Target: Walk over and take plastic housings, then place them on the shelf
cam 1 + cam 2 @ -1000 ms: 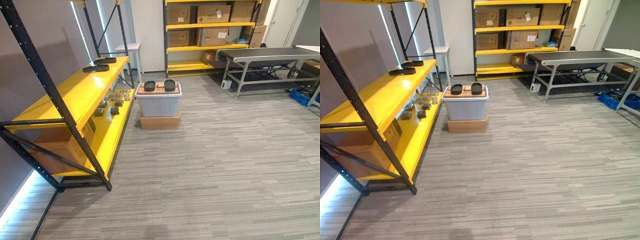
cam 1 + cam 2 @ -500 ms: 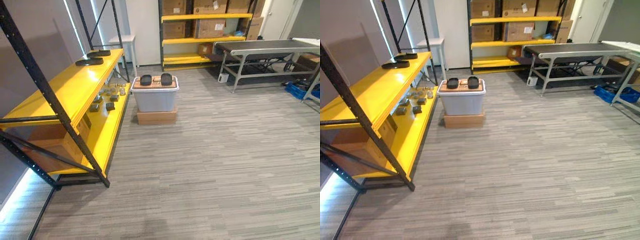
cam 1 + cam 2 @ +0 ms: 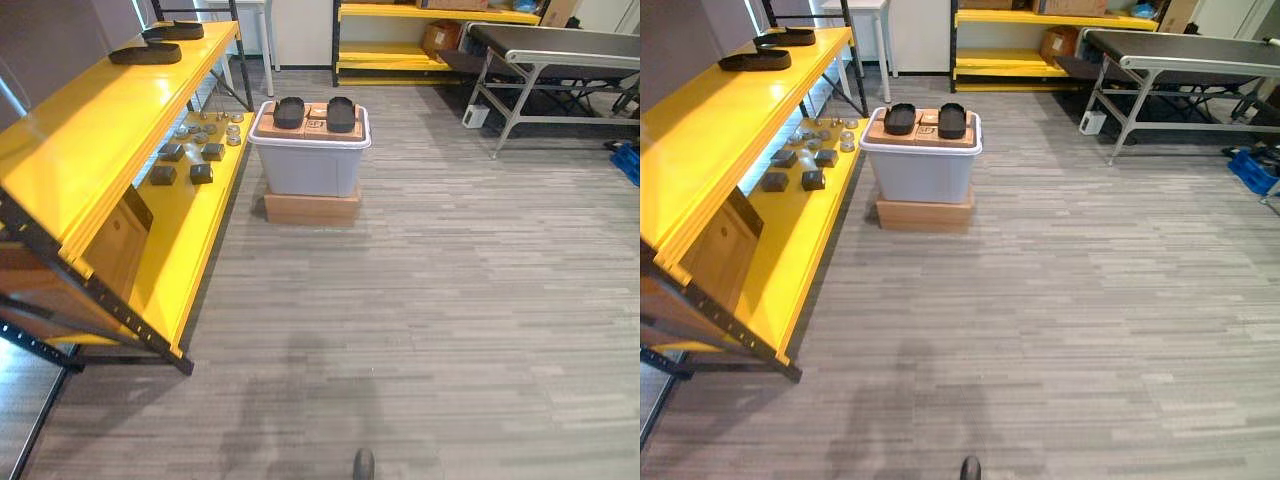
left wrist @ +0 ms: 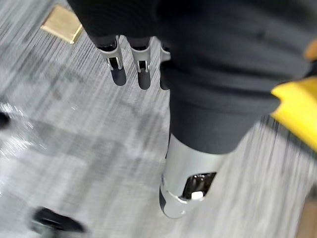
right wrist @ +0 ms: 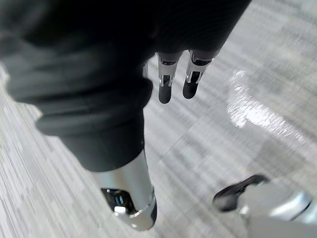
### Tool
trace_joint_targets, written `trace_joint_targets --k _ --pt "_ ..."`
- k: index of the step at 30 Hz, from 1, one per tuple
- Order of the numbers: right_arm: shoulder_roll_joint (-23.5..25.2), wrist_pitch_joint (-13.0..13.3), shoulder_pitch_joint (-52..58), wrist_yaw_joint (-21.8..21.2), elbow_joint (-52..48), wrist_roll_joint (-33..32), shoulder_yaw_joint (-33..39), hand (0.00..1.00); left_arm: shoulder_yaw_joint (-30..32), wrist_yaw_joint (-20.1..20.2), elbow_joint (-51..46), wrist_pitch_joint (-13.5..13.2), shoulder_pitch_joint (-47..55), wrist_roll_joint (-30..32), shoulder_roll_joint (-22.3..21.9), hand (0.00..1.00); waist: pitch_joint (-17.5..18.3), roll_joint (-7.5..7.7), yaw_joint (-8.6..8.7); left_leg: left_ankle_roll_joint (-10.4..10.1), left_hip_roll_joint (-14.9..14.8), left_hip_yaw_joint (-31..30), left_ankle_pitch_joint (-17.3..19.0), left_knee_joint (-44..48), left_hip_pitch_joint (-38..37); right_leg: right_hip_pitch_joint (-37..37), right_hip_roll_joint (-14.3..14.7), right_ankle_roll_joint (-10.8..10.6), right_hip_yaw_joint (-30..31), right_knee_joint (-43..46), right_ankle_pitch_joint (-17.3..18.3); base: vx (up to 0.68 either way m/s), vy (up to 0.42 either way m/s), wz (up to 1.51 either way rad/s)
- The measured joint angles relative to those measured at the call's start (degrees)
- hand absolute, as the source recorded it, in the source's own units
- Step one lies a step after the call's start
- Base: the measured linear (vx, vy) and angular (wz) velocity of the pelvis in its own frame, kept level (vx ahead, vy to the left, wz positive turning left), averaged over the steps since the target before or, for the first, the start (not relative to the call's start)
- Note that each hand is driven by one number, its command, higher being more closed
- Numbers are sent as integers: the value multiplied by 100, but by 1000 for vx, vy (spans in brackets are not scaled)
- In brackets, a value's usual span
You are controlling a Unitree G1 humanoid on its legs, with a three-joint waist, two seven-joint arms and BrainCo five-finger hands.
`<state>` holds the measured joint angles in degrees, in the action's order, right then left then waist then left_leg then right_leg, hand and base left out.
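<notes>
Two black plastic housings [image 3: 289,112] [image 3: 341,113] lie side by side on cardboard boxes in an open grey bin [image 3: 308,165], which stands on a flat cardboard box ahead of me on the floor. The long yellow shelf [image 3: 90,130] runs along the left; two more black housings [image 3: 145,54] [image 3: 173,31] rest on its top level at the far end. My left hand [image 4: 143,74] hangs over the carpet with straight fingers and holds nothing. My right hand [image 5: 166,87] hangs the same way, also with nothing in it.
Several small dark and metal parts [image 3: 185,165] sit on the shelf's lower level, and a cardboard box [image 3: 110,250] stands under the top level. A conveyor table [image 3: 560,45] and a second yellow rack [image 3: 400,55] stand at the back. Bare carpet lies between me and the bin.
The whole picture has shifted: the camera has come forward and tilted down, so the bin and shelf appear nearer and higher in view. Nothing on the bin or shelf has moved.
</notes>
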<state>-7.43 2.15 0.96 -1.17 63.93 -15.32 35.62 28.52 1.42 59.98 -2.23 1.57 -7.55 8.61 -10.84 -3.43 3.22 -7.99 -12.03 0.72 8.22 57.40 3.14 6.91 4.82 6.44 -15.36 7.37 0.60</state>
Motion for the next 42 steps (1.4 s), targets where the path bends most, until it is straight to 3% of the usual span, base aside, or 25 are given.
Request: trace_joint_targets --k 3,5,8,10,12,13,14,15,17,20,21,22,23,24,25,27,29,30,33,35,36,37,38,40,42 --pt "82 -8 -103 41 -235 -1 -224 0 45 -51 -34 76 125 -4 -175 0 -24 85 -325 158 -234 814 281 844 1164 -1137 96 80 487 -622 149 664 -133 -56" --pt "83 -21 -502 38 -248 13 -262 0 46 -52 -34 81 255 -34 -319 0 -24 105 -601 294 38 1108 467 -627 1855 -1487 -108 -33 935 -829 360 652 36 -108" --pt "59 -15 -684 82 -335 15 -248 0 -27 -111 -53 76 582 -77 -662 0 53 96 -832 349 378 1059 -28 -4033 2091 -2214 -469 -412 1297 -1056 936 652 175 -70" --pt "103 -17 -499 118 -296 18 -432 0 -73 -125 -43 78 736 -126 -657 0 266 293 -931 536 634 961 -499 -3701 2111 -2432 -747 -593 1354 -963 1224 648 228 -31" --pt "135 -21 -449 118 -181 27 -418 0 -74 -155 -22 78 798 -260 -692 0 385 368 -902 1304 919 681 -996 -3616 1722 -1973 -951 -955 1332 893 1385 895 308 -15" --pt "191 -21 -382 120 -144 29 -417 0 -81 -175 -20 80 808 -266 -636 0 352 410 -881 1341 975 686 -996 -3636 1355 -1649 -1043 -1311 1312 2158 1147 780 306 -1" --pt "265 -20 -272 116 -145 40 -424 0 -117 -203 -31 78 799 -303 -544 0 339 550 -820 1377 1088 669 -804 -3764 933 -1262 -1210 -1719 1324 3328 475 868 267 37" --pt "312 -20 -168 116 -101 42 -437 0 -294 -232 -36 77 725 -311 -412 0 293 622 -701 1455 1215 532 -667 -3988 393 -810 -1432 -1716 1207 4581 97 697 146 51" --pt "276 -19 -86 116 -31 49 -531 0 -437 -239 -75 66 577 -371 -348 0 284 562 -623 1449 1181 374 -493 -4410 -385 -220 -1659 -1161 656 5110 561 740 84 53" --pt "285 -18 -48 112 4 240 -758 0 -537 -246 -151 55 153 -433 -199 0 229 475 -449 1378 894 7 -203 -4902 -1129 595 -1335 -965 208 3520 964 597 -53 61" --pt "281 -18 29 115 3 242 -754 0 -548 -297 -149 39 -72 -431 -159 0 224 503 -347 1258 790 -184 1 -5071 -1375 764 -1111 -1090 152 1574 712 649 -173 71" --pt "265 -16 81 118 -1 242 -744 0 -548 -330 -148 34 -162 -430 -143 0 212 549 -333 1224 808 -261 73 -5153 -1513 799 -1093 -1142 171 768 477 851 -300 84" --pt "233 -18 180 125 -2 242 -623 0 -513 -371 -146 21 -287 -423 -164 0 191 559 -264 1170 811 -420 270 -5262 -1781 932 -1096 -1172 351 88 -239 803 -351 91" --pt "192 -20 368 136 -21 241 -443 0 -499 -391 -146 12 -281 -413 -311 0 294 365 -136 1037 631 -650 391 -5246 -1917 913 -891 -820 535 411 -663 827 -350 82" --pt "181 -20 372 144 -33 241 -331 0 -443 -377 -169 2 -304 -405 -425 0 305 254 -148 1028 550 -644 392 -5070 -1882 977 -840 -683 514 717 -353 826 -318 48" --pt "241 -26 366 149 -53 240 -191 0 -101 -383 -249 -28 -306 -403 -684 0 270 141 -188 775 465 -646 233 -3638 -1499 776 -752 -526 426 1193 192 856 -294 7" --pt "323 -57 462 148 -283 236 -314 0 107 -367 -334 -33 -186 -408 -911 0 166 25 -225 -49 144 -579 -529 -848 -505 -87 -494 -377 291 956 617 665 -210 17" --pt "344 -83 447 151 -285 236 -417 0 93 -354 -387 -32 -97 -420 -945 0 142 14 -274 -153 -14 -416 -405 488 127 -636 -371 -341 284 644 687 604 -120 -3" --pt "368 -96 259 158 -334 233 -395 0 -19 -356 -358 -29 123 -487 -935 0 124 199 -506 46 -215 372 48 669 1221 -1543 -470 -349 453 -104 687 595 -46 -30" --pt "292 -93 43 173 -436 224 -197 0 -73 -357 -274 -46 325 -621 -890 0 98 222 -585 175 -63 705 263 -1262 1569 -1917 -731 -602 552 -321 828 558 117 -34" --pt "257 -85 -18 177 -504 223 -175 0 -80 -357 -257 -43 500 -626 -873 0 132 179 -582 384 147 724 -7 -3055 1466 -2095 -835 -808 554 -422 964 545 185 -29" --pt "246 -82 -28 195 -509 220 -182 0 -87 -355 -234 -43 574 -621 -857 0 162 188 -612 501 242 694 -769 -3418 1409 -2190 -881 -919 597 -458 1062 680 223 -20" --pt "337 -87 -72 237 -502 214 -277 0 -91 -365 -133 -37 633 -622 -750 0 284 395 -670 570 506 797 -659 -3607 1261 -2265 -1162 -935 640 -486 1039 584 195 18" --pt "323 -85 -136 285 -529 214 -435 0 -266 -361 -130 -42 598 -616 -637 0 330 415 -557 668 639 691 -588 -3645 1192 -2255 -1226 -1069 717 -239 708 576 215 43" --pt "344 -74 -154 374 -1085 236 -762 0 -321 -365 -141 -37 594 -614 -534 0 331 415 -560 710 681 688 -354 -3990 650 -1648 -1323 -1335 865 1435 523 512 211 8"
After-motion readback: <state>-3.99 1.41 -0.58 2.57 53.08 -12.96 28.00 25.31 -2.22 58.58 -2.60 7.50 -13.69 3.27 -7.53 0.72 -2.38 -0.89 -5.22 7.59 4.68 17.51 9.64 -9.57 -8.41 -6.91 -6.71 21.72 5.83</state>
